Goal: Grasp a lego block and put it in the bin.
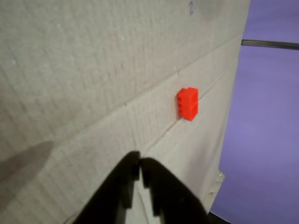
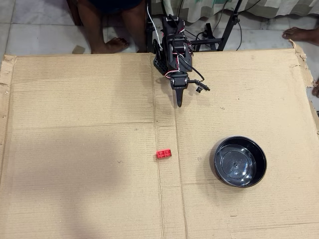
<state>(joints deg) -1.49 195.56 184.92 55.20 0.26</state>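
The lego block point(image 2: 164, 154), a tiny bright red brick with studs, lies on the cardboard near the centre crease in the overhead view. In the wrist view the lego block point(image 1: 188, 103) sits well beyond the fingertips, up and to the right. The bin point(image 2: 240, 161), a glossy black round bowl, stands to the right of the brick and holds nothing. My gripper point(image 2: 179, 102) points down the sheet from the arm's base at the top, shut and holding nothing. In the wrist view my gripper point(image 1: 140, 164) shows its dark jaws pressed together.
A large sheet of brown cardboard point(image 2: 75, 149) covers the table top as the work surface. People's bare feet point(image 2: 112, 45) and stand legs point(image 2: 219, 35) are beyond its top edge. In the wrist view a purple surface point(image 1: 266, 130) lies past the cardboard's edge.
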